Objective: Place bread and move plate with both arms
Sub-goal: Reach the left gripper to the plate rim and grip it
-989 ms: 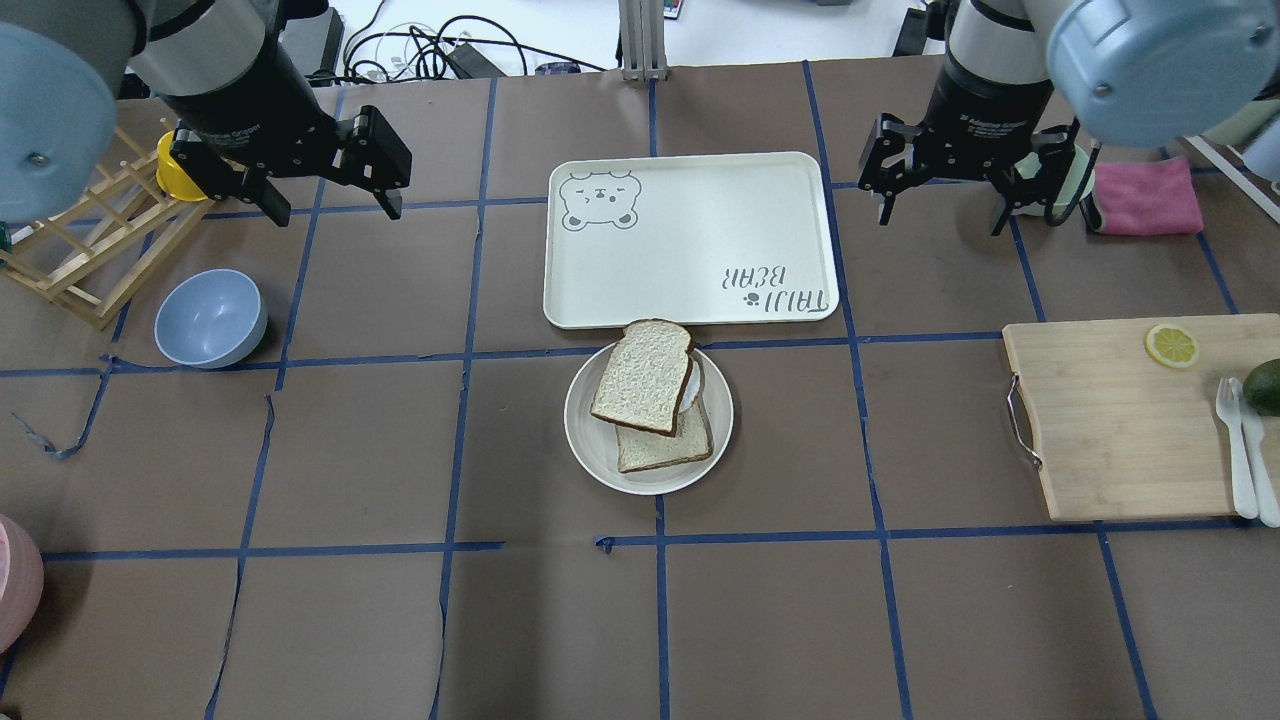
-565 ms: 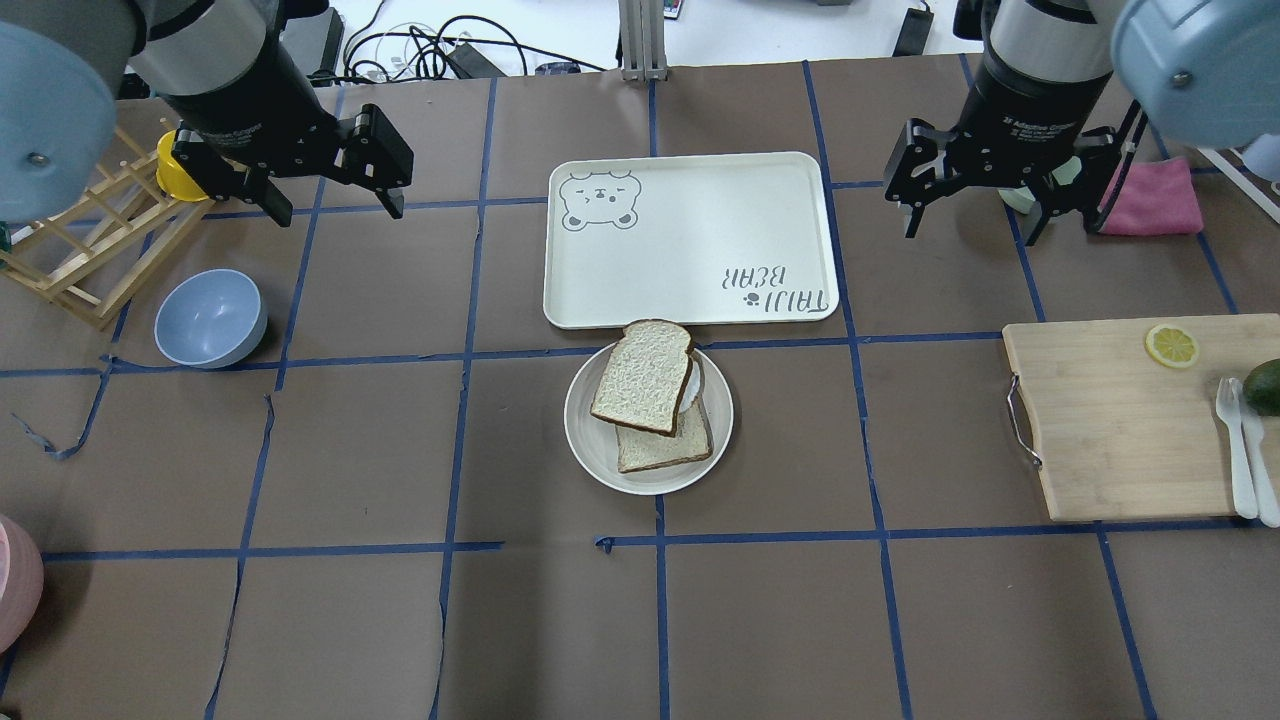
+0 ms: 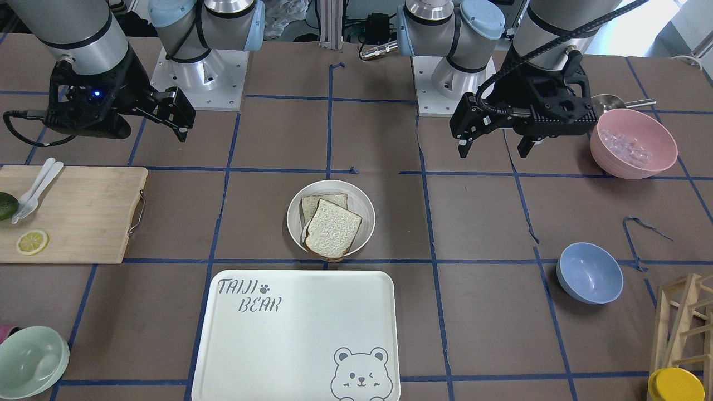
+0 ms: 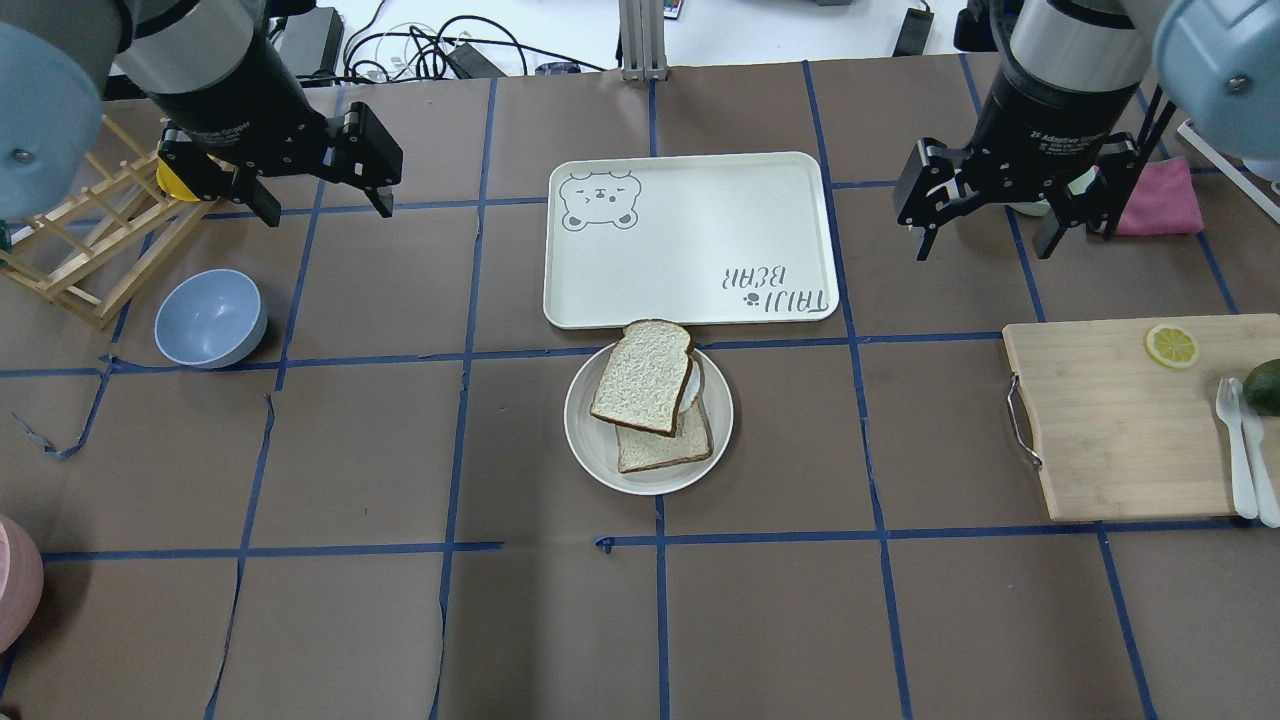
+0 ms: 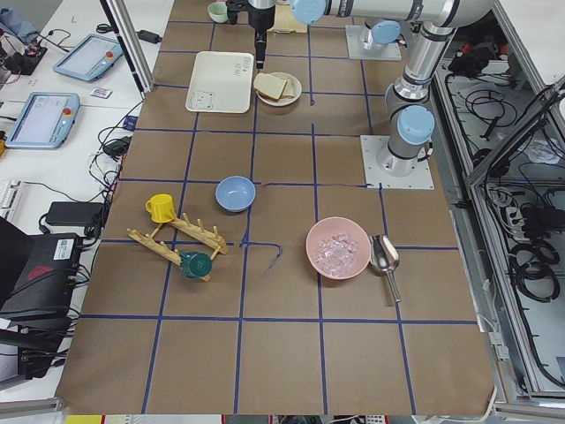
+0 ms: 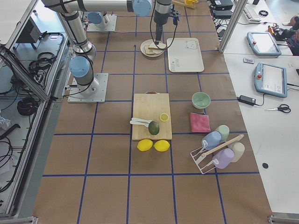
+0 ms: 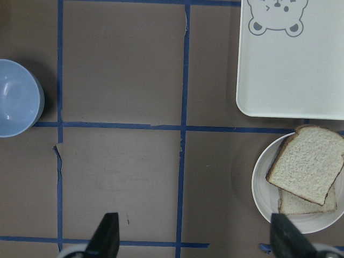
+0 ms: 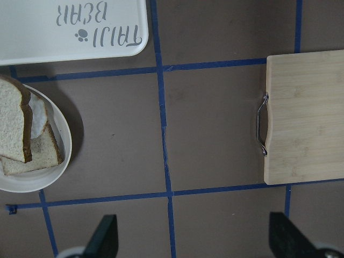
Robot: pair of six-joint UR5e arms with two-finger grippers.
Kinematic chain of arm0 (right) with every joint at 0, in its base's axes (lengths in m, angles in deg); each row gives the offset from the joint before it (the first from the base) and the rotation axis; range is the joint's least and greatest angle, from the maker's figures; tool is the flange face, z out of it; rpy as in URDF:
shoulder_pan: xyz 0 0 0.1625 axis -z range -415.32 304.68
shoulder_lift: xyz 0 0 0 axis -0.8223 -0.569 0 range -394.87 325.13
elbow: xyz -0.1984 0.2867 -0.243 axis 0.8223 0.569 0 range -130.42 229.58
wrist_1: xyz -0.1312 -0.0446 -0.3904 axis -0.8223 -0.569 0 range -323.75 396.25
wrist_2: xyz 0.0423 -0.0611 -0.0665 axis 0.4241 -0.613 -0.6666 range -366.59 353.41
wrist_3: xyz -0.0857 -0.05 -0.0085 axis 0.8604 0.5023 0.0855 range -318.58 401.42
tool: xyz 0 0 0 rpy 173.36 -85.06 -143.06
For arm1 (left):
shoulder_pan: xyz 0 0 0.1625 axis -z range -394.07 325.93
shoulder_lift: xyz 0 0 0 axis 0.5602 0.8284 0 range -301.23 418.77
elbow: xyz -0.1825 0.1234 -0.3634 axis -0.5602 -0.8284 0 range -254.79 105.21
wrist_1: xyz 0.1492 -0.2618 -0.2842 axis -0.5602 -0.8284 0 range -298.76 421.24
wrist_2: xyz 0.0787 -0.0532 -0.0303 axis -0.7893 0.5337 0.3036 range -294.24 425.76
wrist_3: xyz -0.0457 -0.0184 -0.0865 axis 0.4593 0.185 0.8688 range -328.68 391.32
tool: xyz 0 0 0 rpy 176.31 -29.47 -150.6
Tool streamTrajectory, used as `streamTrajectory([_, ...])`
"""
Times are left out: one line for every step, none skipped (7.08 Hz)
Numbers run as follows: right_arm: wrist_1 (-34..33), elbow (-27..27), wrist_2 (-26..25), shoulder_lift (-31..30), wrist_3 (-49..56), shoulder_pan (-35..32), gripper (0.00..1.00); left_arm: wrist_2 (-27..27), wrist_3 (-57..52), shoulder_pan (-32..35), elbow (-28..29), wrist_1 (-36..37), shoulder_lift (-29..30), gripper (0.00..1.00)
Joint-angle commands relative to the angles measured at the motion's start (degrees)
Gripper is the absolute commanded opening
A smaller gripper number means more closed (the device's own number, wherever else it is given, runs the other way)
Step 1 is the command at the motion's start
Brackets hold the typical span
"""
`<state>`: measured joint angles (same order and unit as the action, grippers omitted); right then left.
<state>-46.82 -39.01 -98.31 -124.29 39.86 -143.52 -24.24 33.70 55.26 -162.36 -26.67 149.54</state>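
1. Located bread (image 4: 642,375) on plate (image 4: 600,450), mid-table (image 4: 350,450). Lies tilted over a smaller slice (image 4: 665,448), with its rounded top reaching past the plate's far rim.
2. Noted tray (image 4: 690,240) just beyond the plate on the far side. Front view shows a narrow gap between tray and bread.
3. Checked left tool (image 4: 327,212): jaws spread wide, holding nothing. Raised above the table, left of the tray, well apart from the plate.
4. Checked right tool (image 4: 982,248): also wide open and empty. Raised above the table, right of the tray, well apart from the plate.
5. Confirmed in both wrist views: jaws far apart with only bare table between them, plate off to one side.
6. Logged blue bowl (image 4: 210,318) at left, nearer than the left tool.
7. Logged board (image 4: 1120,420) at right, nearer than the right tool.
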Motion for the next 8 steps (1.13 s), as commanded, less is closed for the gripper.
streamTrajectory([0.10,-0.18,0.05,-0.49,0.15,-0.04,1.00,-0.35,1.91,-0.03,0.03,-0.07,1.16,1.00])
streamTrajectory([0.10,-0.18,0.14,-0.49,0.24,-0.04,1.00,0.60,5.06,-0.03,0.03,0.02,1.69,1.00])
streamTrajectory([0.10,-0.18,0.14,-0.58,0.24,-0.04,1.00,0.70,7.53,0.50,-0.06,0.28,2.74,1.00])
streamTrajectory([0.10,-0.18,0.14,-0.58,0.15,-0.04,1.00,0.88,9.29,0.59,-0.84,0.63,4.66,1.00])
streamTrajectory([0.10,-0.18,0.14,-0.49,0.15,-0.04,1.00,4.71,9.57,0.59,-3.46,1.77,5.81,0.99])
streamTrajectory([0.10,-0.18,0.14,-0.49,0.15,-0.04,1.00,8.05,10.10,0.68,-6.97,6.82,6.78,0.99])
streamTrajectory([0.19,-0.18,0.14,-0.49,0.07,-0.04,1.00,8.35,12.10,1.81,-11.18,12.10,7.57,0.98])
streamTrajectory([0.28,-0.18,0.14,-0.49,0.15,-0.04,1.00,8.17,14.82,4.86,-15.40,18.85,8.54,0.98])
